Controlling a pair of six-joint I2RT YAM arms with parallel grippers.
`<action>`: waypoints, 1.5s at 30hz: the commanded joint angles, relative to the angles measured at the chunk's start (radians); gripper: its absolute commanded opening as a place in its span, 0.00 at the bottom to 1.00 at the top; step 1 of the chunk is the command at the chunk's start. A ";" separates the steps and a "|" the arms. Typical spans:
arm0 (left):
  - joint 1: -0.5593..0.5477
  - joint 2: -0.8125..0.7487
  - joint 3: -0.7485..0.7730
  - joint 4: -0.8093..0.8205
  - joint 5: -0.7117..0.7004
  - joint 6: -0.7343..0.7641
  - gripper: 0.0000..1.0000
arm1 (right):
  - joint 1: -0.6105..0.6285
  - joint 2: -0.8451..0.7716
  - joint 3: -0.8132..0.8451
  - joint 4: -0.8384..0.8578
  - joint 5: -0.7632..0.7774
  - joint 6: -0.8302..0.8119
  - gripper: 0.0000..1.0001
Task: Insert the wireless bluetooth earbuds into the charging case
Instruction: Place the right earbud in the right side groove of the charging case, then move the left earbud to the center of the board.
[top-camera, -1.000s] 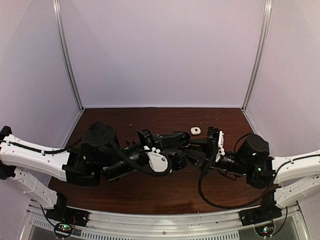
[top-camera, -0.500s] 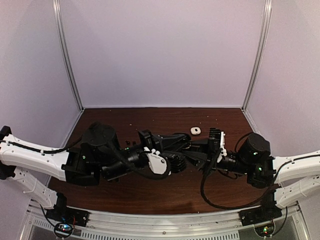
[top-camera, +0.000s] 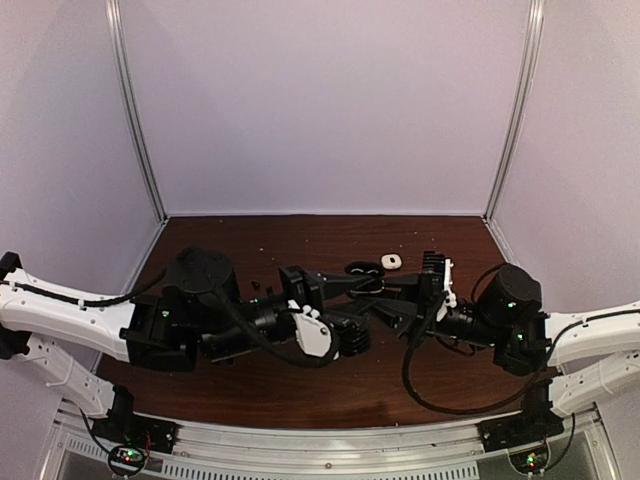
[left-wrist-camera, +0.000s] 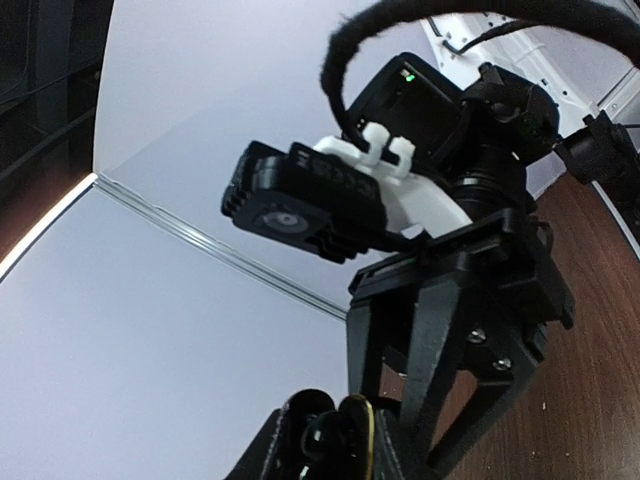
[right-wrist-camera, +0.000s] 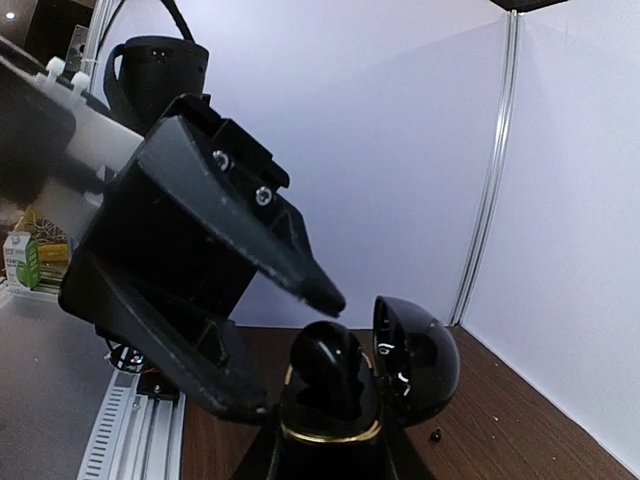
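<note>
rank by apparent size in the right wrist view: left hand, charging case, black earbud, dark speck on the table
Largest to smallest:
1. left hand, by far
2. charging case, lid open
3. black earbud sitting in it
4. dark speck on the table

No two look close enough to tie.

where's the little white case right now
Top view: the small white case lies on the brown table, right of centre toward the back, just beyond the raised black charging case.

Soft even light, walls (top-camera: 320, 100) look slightly purple. Wrist views bend at the edges, close black parts go blurry, tiny glints on the charging case (right-wrist-camera: 415, 355) lid.
</note>
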 joint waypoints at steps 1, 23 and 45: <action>-0.004 -0.014 0.007 -0.097 0.024 -0.024 0.32 | -0.030 -0.023 -0.016 0.153 -0.016 0.059 0.00; 0.656 -0.147 -0.114 -0.300 0.204 -1.117 0.48 | -0.184 -0.231 -0.105 -0.039 0.050 0.181 0.00; 0.978 0.482 0.252 -0.763 0.424 -0.909 0.55 | -0.262 -0.252 -0.082 -0.154 -0.013 0.197 0.00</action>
